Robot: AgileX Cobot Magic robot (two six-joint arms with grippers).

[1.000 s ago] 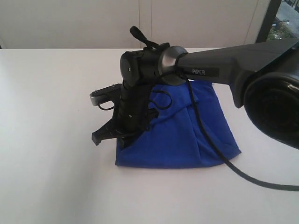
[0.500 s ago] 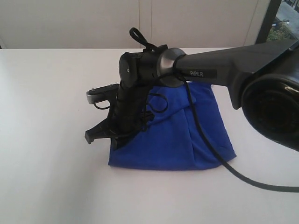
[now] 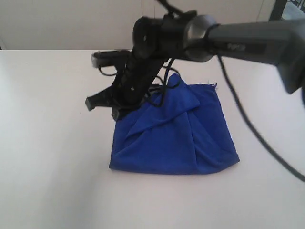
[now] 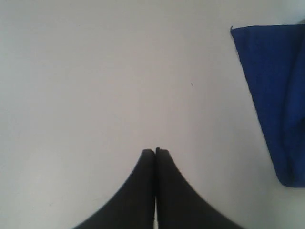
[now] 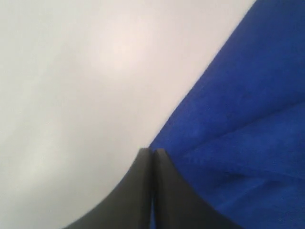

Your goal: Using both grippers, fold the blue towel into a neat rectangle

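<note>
1. I am watching the blue towel (image 3: 176, 138) lying on the white table (image 3: 47, 162), roughly in the middle of the exterior view. It is sitting there as a folded, four-sided packet with slanting, uneven sides.
2. A diagonal flap (image 3: 162, 112) is crossing the top layer from the far edge toward the left side. A long crease is running near-to-far through the right half of the cloth.
3. A tiny loose thread (image 3: 213, 85) is sticking out at the towel's far right corner.
4. The right arm (image 3: 248, 40) is reaching in from the right, across and above the towel's far edge. Its black cable (image 3: 252, 129) is trailing down just beside the towel's right side.
5. The right gripper (image 5: 151, 151) is hanging at the towel's far left corner. In its wrist view I am seeing the two black fingers pressed together with nothing visible between them. The tips are sitting right at the edge of the blue cloth, and I cannot tell whether they are actually touching it.
6. The left gripper (image 4: 155, 151) is also showing its fingers pressed together, pinching nothing. It is pointing at bare table, and the towel's edge is lying well apart from its tips.
</note>
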